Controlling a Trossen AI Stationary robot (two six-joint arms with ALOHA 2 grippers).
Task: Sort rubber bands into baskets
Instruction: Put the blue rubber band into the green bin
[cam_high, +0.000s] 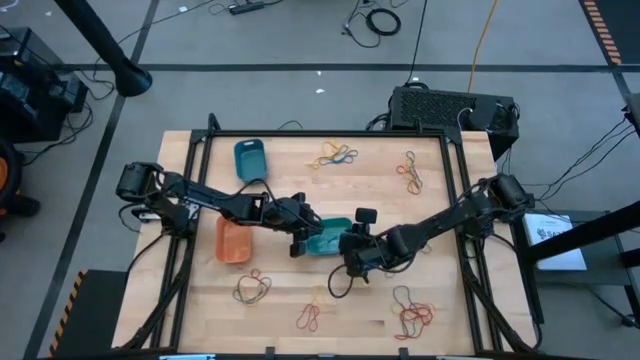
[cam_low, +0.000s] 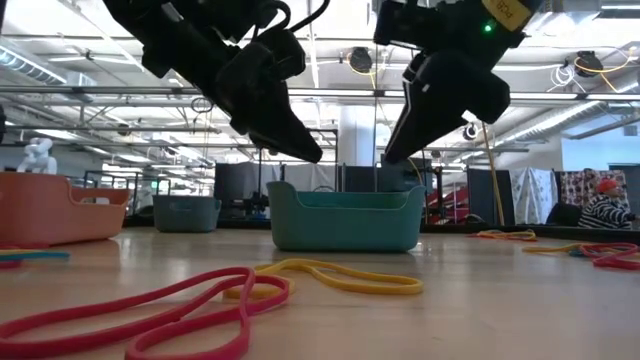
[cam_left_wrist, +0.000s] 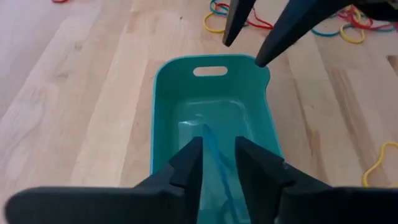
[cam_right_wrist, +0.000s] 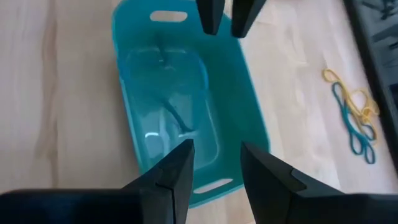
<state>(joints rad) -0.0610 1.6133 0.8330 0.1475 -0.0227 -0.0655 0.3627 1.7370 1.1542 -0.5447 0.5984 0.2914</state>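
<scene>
Teal basket (cam_left_wrist: 211, 106) on desk (cam_high: 450, 270), directly below both jaws. Left jaws (cam_left_wrist: 217, 155) parted, blue band (cam_left_wrist: 214, 158) in gap between them, above basket floor. Right jaws (cam_right_wrist: 214, 162) open, empty, over opposite end.

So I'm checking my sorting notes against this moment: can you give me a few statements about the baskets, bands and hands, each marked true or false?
1. Both hands hang over the teal basket. True: the left hand is at one end, the right hand at the other.
2. The teal basket holds a blue-green band. True.
3. The right hand grips a red band. False: its fingers stand apart with nothing between them.
4. The orange basket sits between the two hands. False: it lies on the left arm's side, next to the teal one.
5. Loose bands still lie on the table. True: a red and yellow cluster lies in front of the teal basket.
</scene>
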